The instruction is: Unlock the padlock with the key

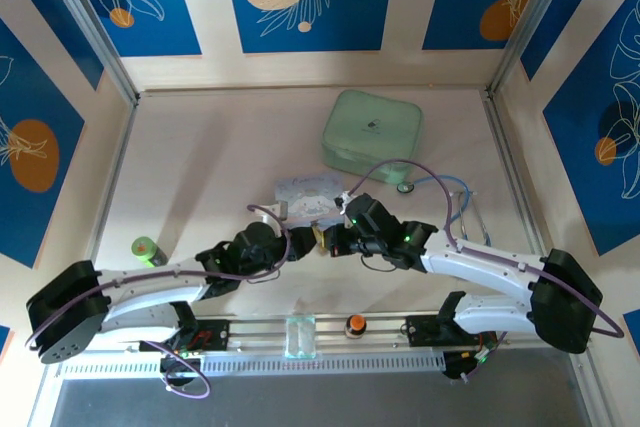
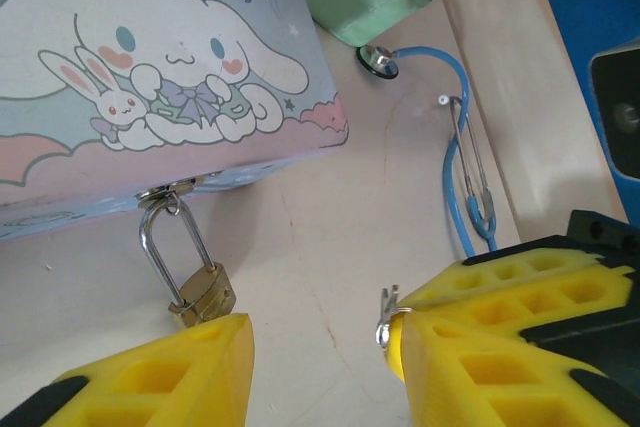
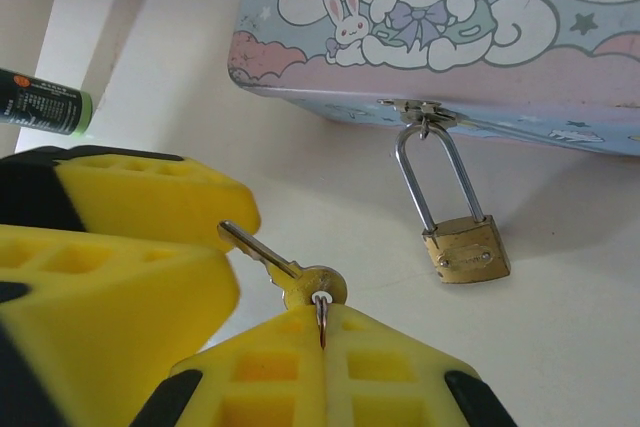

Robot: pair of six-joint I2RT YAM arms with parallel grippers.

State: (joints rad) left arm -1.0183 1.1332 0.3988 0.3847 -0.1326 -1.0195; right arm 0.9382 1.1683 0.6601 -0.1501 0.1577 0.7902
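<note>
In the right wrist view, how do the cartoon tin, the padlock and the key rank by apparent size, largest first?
1. cartoon tin: largest, though cut off by the frame.
2. padlock, shackle included.
3. key: looks slightly smaller, but it lies nearer the camera, so places 2 and 3 are unsure.

The padlock (image 3: 465, 252) is brass-gold, the key (image 3: 282, 267) silvery, the tin (image 3: 450, 47) pale-blue with cartoons.
</note>
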